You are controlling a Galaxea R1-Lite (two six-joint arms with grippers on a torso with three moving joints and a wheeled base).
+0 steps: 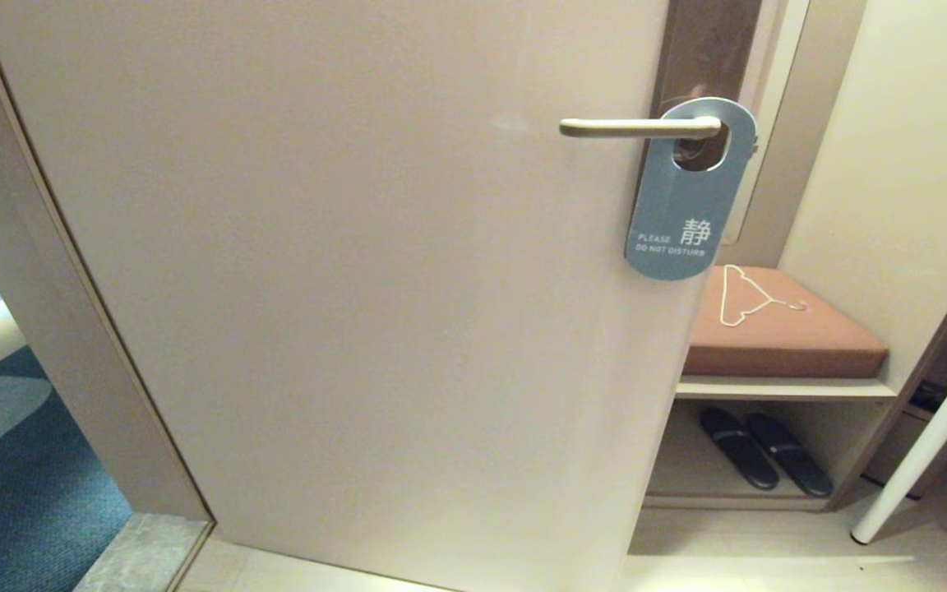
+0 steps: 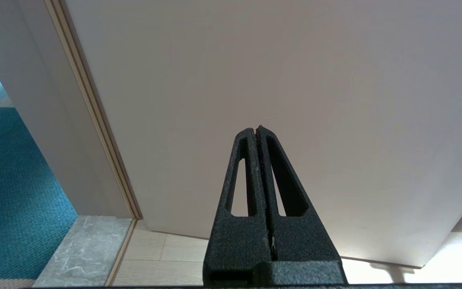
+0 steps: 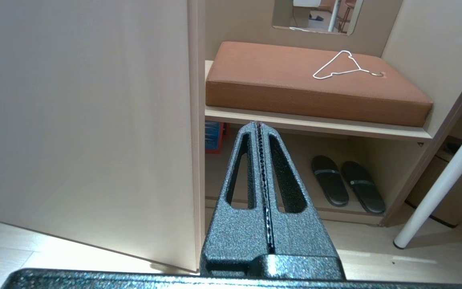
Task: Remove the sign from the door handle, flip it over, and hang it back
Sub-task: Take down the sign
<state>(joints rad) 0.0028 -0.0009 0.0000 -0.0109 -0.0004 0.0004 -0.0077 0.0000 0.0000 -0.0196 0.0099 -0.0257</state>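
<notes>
A strip of blue carpet (image 1: pixel 5 460) and a grey stone threshold (image 1: pixel 140 555) show past the left edge of a pale door (image 1: pixel 342 312), which stands ajar and fills most of the head view. Low before the door's plain face, the left gripper (image 2: pixel 257 129) points at the panel with its two black fingers clenched together on nothing. Further right, a brushed-metal door handle (image 1: pixel 638 127) juts out level near the door's right edge; from it hangs the blue sign (image 1: pixel 683 205), the lever passing through its cut-out hole, the words "PLEASE DO NOT DISTURB" and a Chinese character facing outward, its lower end tilted slightly leftward. Near the door's free edge the right gripper (image 3: pixel 258 124) sits low, fingers likewise pressed shut and empty, aimed toward an alcove where a white wire hanger (image 3: pixel 345 66) lies on a brown cushion (image 3: pixel 295 84) above a pair of black slippers (image 3: pixel 347 182), beside a slanted white table leg (image 1: pixel 926 440)
</notes>
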